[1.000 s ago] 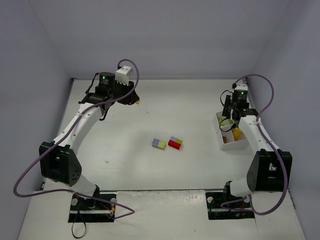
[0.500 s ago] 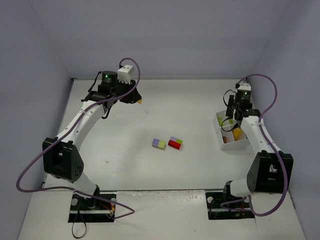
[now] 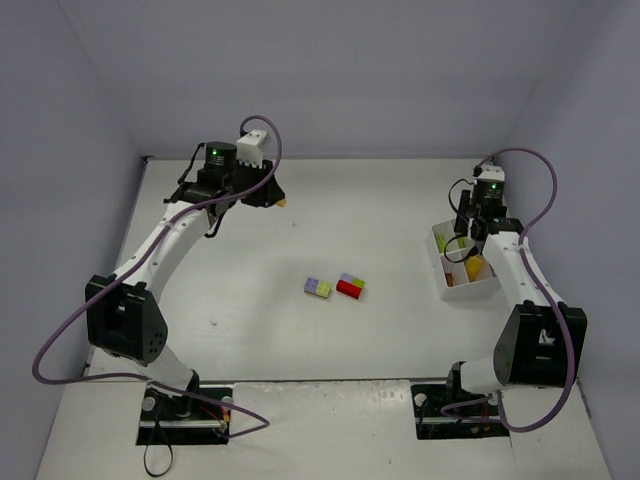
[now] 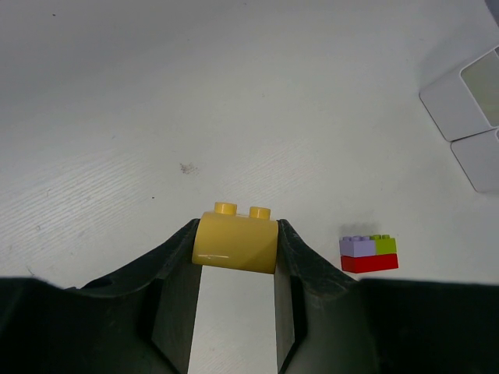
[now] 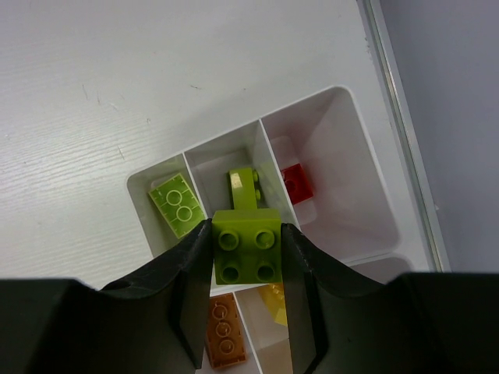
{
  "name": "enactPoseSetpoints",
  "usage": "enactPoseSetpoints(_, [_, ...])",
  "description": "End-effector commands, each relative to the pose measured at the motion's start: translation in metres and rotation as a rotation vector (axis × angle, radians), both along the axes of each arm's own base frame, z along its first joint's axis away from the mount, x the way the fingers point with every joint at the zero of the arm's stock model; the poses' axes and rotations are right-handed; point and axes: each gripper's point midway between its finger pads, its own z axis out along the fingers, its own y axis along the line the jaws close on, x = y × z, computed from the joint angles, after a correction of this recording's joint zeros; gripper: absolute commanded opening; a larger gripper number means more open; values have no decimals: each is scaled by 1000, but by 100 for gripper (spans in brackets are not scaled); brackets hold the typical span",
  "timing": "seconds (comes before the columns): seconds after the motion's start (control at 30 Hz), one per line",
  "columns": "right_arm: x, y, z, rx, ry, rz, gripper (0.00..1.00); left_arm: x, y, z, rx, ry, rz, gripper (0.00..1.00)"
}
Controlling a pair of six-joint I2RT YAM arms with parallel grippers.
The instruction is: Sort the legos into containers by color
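The white bench [image 3: 400, 200] carries a sort I'd judge about half done. Two arms work it. At its right edge sits one small white plastic divided tray [image 5: 347, 164], showing two lime bricks, one red, one orange and one yellow. The right fingers [image 5: 195, 261] pinch a lime green square studded brick [image 5: 247, 248] just above the lime side; the next move is a release. The left fingers [image 4: 178, 269] clamp a yellow rounded brick [image 4: 235, 243] just left of centre, needing a long carry across. A lavender-and-lime clump [image 3: 318, 288] and a red-based clump [image 3: 350, 287] wait mid-bench.
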Motion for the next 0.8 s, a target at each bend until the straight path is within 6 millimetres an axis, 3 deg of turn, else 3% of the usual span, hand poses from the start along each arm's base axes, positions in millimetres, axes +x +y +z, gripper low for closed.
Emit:
enactPoseSetpoints(0.0, [16, -6, 31, -13, -88, -16, 0, 9, -9, 42, -51, -112, -7, 2])
enactPoseSetpoints(0.27, [21, -2, 34, 0, -96, 5, 0, 5, -8, 41, -44, -101, 5, 2])
enactPoseSetpoints(0.77, [29, 11, 58, 50, -165, 53, 0, 2, -13, 52, -77, -41, 31, 2])
